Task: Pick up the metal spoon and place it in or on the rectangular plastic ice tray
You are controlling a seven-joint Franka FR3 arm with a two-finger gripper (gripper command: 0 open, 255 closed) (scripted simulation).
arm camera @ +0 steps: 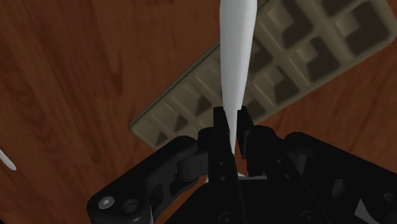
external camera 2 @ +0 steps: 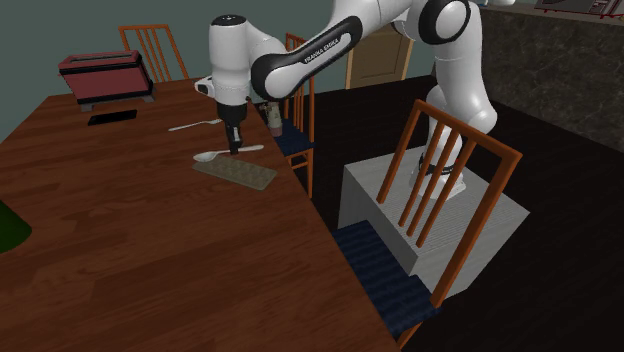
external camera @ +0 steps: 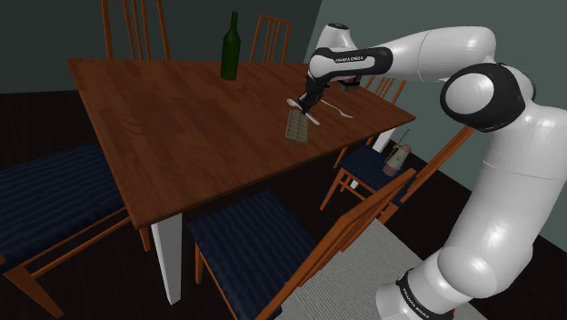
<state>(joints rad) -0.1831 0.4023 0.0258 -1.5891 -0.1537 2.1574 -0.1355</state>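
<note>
Jaws pinched tight on the pale spoon [arm camera: 235,57] near its middle, the gripper [arm camera: 230,118] holds it level and crosswise just above the grey-green ice tray [arm camera: 286,57] on the desk [arm camera: 76,76], kept flat, I'd judge, so it can settle across the compartments once released.

My arm [external camera: 495,173] is glossy white, its dark joints lettered FRANKA EMIKA; my gripper [arm camera: 231,118] is all black.
</note>
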